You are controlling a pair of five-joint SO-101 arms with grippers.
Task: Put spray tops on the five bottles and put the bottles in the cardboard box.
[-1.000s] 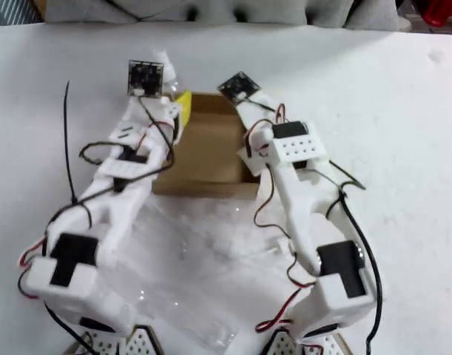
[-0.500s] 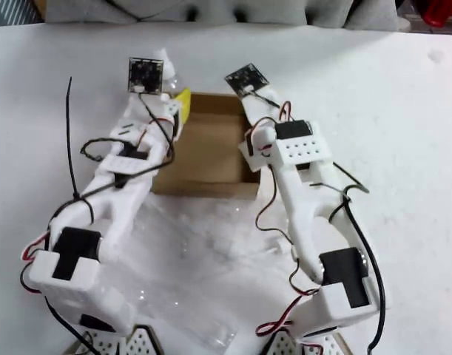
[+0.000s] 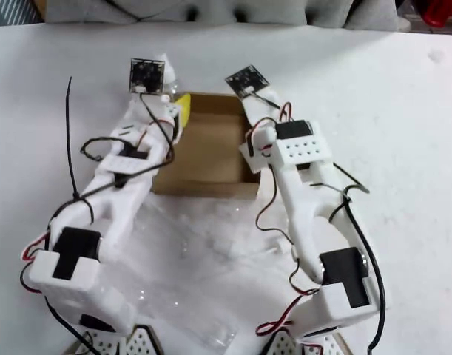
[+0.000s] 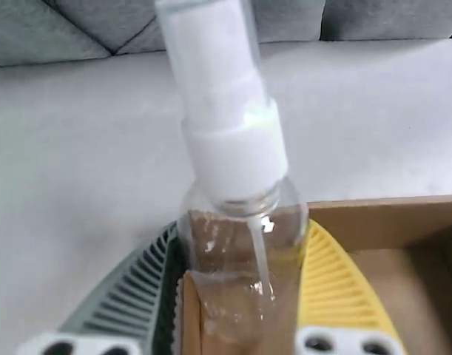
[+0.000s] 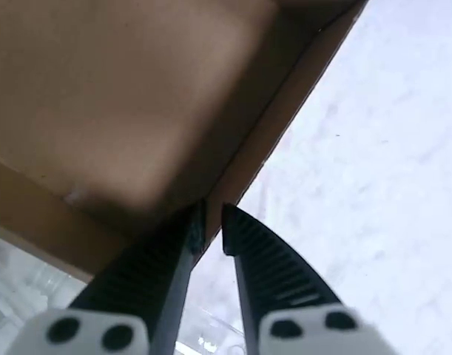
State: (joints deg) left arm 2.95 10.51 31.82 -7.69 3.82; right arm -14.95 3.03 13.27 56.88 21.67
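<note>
Cardboard box [image 3: 207,151] sits open in the middle of the white tabletop [image 3: 403,148], between the two arms, and from where I'm standing I can't see anything lying inside it.

Left arm has the goods. The left end effector [image 4: 240,240] is clamped on a clear bottle [image 4: 244,285], with the grey-green finger [image 4: 129,303] on one side and the yellow finger [image 4: 333,285] on the other, both pressed against the bottle's body. The white spray top [image 4: 229,140] is already sitting on the neck, and its dip tube runs down inside the bottle. The bottle leans a bit rather than standing dead straight. It's held right at the box's far left corner; whether it's over the inside or just outside the wall, I can't tell.

Right arm is at the box's right wall. The right end effector [image 5: 212,214] has its two dark fingers [image 5: 166,274] drawn almost together, one on each side of that wall, so it looks pinched on the cardboard edge.

Some clear plastic [image 3: 203,251] lies on the tabletop on the near side of the box, between the arm bases, but it's too glarey to make out what it is. Grey sofa [image 4: 63,29] is behind the far edge.
</note>
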